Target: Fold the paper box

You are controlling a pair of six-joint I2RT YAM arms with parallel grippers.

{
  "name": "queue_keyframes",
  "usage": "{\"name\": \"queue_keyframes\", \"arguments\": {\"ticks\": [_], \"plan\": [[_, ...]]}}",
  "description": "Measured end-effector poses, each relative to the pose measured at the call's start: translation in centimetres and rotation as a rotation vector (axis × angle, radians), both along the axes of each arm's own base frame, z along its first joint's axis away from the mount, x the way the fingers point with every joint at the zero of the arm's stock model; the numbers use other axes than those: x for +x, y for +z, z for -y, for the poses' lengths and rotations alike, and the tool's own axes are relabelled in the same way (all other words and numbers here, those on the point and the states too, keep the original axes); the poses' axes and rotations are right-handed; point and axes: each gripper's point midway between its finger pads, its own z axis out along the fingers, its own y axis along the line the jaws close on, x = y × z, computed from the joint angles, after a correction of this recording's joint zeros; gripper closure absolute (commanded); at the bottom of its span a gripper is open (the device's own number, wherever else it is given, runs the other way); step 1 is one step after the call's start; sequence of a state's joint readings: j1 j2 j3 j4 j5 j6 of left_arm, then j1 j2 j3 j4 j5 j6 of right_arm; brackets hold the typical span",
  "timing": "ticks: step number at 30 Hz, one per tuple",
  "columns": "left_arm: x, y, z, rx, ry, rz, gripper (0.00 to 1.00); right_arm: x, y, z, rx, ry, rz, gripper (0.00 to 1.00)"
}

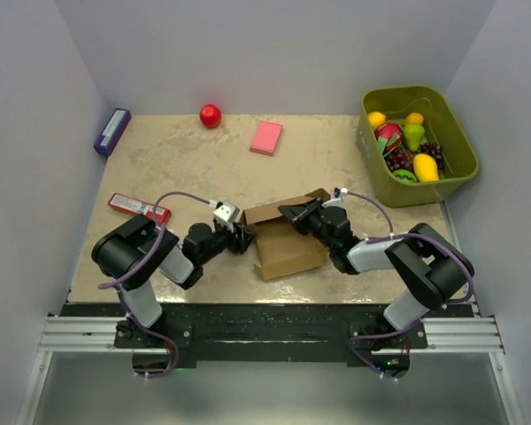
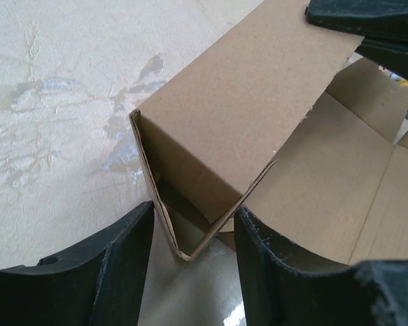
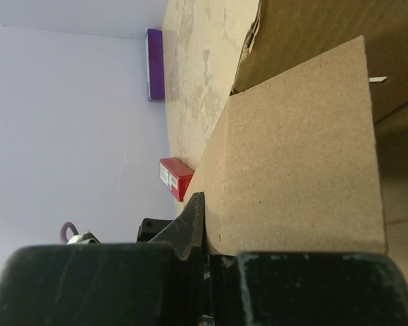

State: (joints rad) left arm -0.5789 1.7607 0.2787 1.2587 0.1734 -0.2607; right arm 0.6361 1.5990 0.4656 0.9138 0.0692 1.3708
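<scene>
The paper box point(image 1: 288, 252) is plain brown cardboard, half folded, lying at the table's near middle with flaps standing up. My left gripper point(image 1: 245, 237) is at its left end. In the left wrist view, the left gripper point(image 2: 194, 265) stands open around a folded V-shaped corner of the box point(image 2: 245, 115), with a gap on each side. My right gripper point(image 1: 288, 212) reaches in from the right over the box's far edge. In the right wrist view, that gripper point(image 3: 214, 231) is shut on an upright flap of the box point(image 3: 299, 163).
A green bin point(image 1: 398, 190) of toy fruit stands at the back right. A pink flat block point(image 1: 266, 137) and a red ball point(image 1: 211, 115) lie at the back. A purple box point(image 1: 111, 131) and a red pack point(image 1: 138, 207) lie at the left. Walls enclose three sides.
</scene>
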Motion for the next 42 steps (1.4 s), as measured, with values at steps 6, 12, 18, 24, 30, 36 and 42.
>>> {"name": "queue_keyframes", "arguments": {"ticks": [6, 12, 18, 24, 30, 36, 42], "plan": [[0.8, 0.1, 0.1, 0.015, 0.051, 0.009, 0.6, 0.1, 0.0, 0.1, 0.001, -0.006, 0.002, 1.0], [1.3, 0.1, 0.4, 0.023, 0.097, 0.013, 0.58, 0.3, 0.1, 0.3, 0.0, -0.021, 0.006, 1.0], [1.6, 0.0, 1.0, 0.024, 0.156, 0.027, 0.56, 0.5, 0.0, 0.5, 0.002, -0.044, 0.001, 1.0], [2.3, 0.1, 1.9, 0.027, 0.235, 0.049, 0.62, 0.7, -0.1, 1.0, 0.021, -0.093, -0.016, 1.0], [2.7, 0.1, 2.2, 0.036, 0.293, 0.064, 0.74, 0.7, -0.2, 1.3, 0.037, -0.119, -0.031, 1.0], [2.7, 0.1, 2.1, 0.039, 0.307, 0.063, 0.93, 0.3, 0.0, 1.4, 0.041, -0.121, -0.031, 0.9], [2.9, 0.5, 2.5, 0.036, 0.274, 0.027, 1.0, -0.9, 0.9, 1.4, -0.034, -0.079, -0.003, 0.55]]}}
